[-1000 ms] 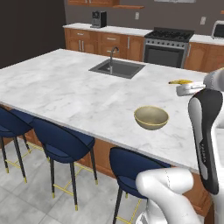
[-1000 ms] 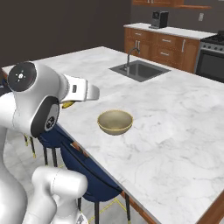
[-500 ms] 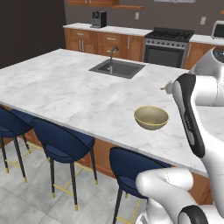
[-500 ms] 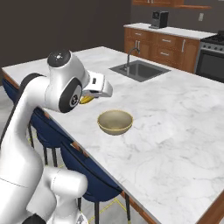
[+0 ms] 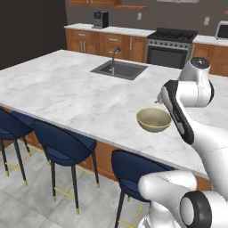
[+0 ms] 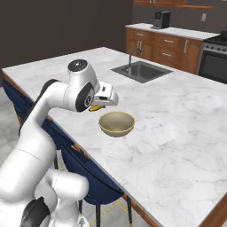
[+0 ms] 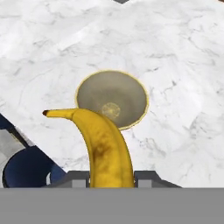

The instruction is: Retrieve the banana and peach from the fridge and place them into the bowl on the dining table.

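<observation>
marble counter [image 6: 177, 115] is carrying the bowl [image 6: 116, 123]; the hand view is revealing the end effector [image 7: 111, 177] clamping the banana [image 7: 103, 148], stem tip pointing away from the bowl.

The banana [image 7: 105, 148] is yellow with a brown smudge along its middle and a dark brown tip. The bowl [image 7: 112, 99] is yellow-tan at the rim, duller grey-tan inside, with a faint ring pattern at its centre. The desk [image 6: 186, 128] is white marble with grey veins. The stools [image 5: 62, 144] are dark navy with black legs and gold foot rails. The sink [image 5: 119, 69] is steel grey. The cabinets [image 5: 104, 43] are warm brown wood.
</observation>
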